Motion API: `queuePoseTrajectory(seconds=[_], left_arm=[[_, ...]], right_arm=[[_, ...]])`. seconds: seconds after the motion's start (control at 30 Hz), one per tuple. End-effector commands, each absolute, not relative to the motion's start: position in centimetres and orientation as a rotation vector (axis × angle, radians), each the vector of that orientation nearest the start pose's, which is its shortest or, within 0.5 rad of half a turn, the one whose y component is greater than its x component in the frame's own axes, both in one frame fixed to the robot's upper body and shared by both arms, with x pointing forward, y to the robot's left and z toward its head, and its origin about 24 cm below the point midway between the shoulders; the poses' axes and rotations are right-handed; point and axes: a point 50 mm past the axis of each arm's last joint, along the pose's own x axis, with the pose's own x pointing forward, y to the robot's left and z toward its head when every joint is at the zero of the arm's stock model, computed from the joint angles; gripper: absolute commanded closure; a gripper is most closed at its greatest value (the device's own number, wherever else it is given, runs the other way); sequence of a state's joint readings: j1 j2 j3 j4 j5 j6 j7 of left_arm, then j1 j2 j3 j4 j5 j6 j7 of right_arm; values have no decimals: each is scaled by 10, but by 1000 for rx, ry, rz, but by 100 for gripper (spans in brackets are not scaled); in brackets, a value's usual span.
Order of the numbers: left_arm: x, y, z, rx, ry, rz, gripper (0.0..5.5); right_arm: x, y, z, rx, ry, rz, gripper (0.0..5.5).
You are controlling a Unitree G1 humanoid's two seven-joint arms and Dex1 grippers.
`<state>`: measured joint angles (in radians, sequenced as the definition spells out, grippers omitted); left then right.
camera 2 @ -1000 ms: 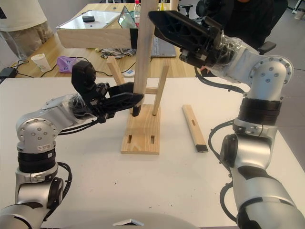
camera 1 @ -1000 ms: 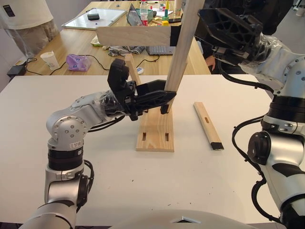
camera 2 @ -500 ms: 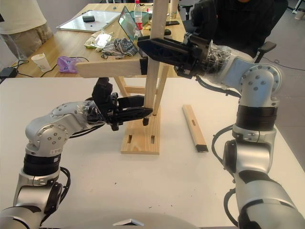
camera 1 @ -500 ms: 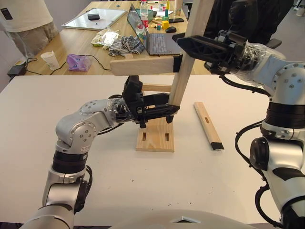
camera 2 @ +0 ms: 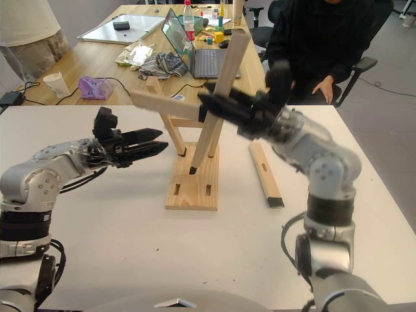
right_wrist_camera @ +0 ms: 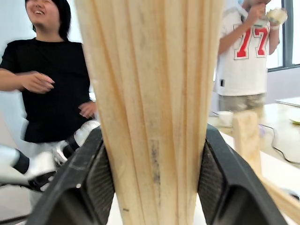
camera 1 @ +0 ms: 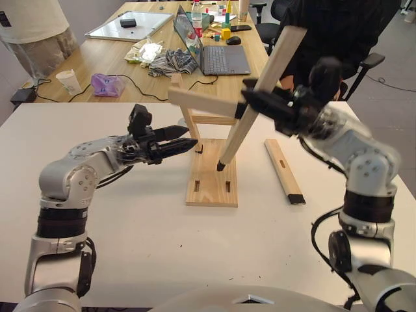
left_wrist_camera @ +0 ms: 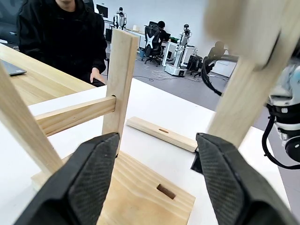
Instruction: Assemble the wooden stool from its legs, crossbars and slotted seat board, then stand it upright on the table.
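The slotted seat board [camera 1: 211,185] lies flat on the white table. Two legs joined by a crossbar [camera 1: 211,119] stand in its far slots. My right gripper [camera 1: 252,104] is shut on a third leg [camera 1: 260,91], tilted, with its dark foot just above the board and a crossbar [camera 1: 205,103] sticking out to the left. In the right wrist view that leg [right_wrist_camera: 154,117] sits between the pads [right_wrist_camera: 96,180]. My left gripper [camera 1: 184,138] is open, left of the board and apart from both legs. A loose slotted bar [camera 1: 284,170] lies right of the board.
Behind the white table stands a wooden desk [camera 1: 97,65] with a laptop [camera 1: 208,49], cloth, a cup and small items. A seated person in black is behind my right arm. Bare table [camera 1: 214,253] lies in front of the board.
My right arm has come down and tilted the held leg, bringing its foot toward the board. My left gripper has drawn back to the left, away from the leg's foot.
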<state>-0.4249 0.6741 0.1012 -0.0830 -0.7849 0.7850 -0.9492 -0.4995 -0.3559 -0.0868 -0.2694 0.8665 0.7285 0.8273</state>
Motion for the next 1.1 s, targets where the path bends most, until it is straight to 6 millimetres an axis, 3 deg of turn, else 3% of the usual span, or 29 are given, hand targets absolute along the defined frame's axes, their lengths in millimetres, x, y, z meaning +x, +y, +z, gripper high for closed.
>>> queuePoseTrajectory(seconds=[0.03, 0.23, 0.43, 0.6, 0.77, 0.87, 1.0, 1.1], left_arm=[[288, 210, 171, -110, 272, -1071, 252], [300, 227, 163, -97, 357, -1041, 252], [326, 247, 178, -33, 454, -1057, 252], [334, 241, 182, -7, 469, -1108, 252], [332, 243, 179, -20, 470, -1106, 252], [331, 240, 178, -32, 464, -1115, 252], [332, 238, 183, -43, 452, -1123, 252], [334, 238, 189, -41, 445, -1123, 252]], right_arm=[[266, -109, 182, 190, -171, 1275, 343], [271, -108, 168, 77, -190, 1219, 344], [266, -110, 151, 109, -191, 1149, 344], [265, -120, 117, 60, -76, 1163, 344], [261, -122, 104, -143, -26, 1255, 344], [262, -127, 96, -170, 12, 1290, 344], [271, -149, 91, 78, 94, 1244, 344], [273, -173, 74, 268, 177, 1176, 344]])
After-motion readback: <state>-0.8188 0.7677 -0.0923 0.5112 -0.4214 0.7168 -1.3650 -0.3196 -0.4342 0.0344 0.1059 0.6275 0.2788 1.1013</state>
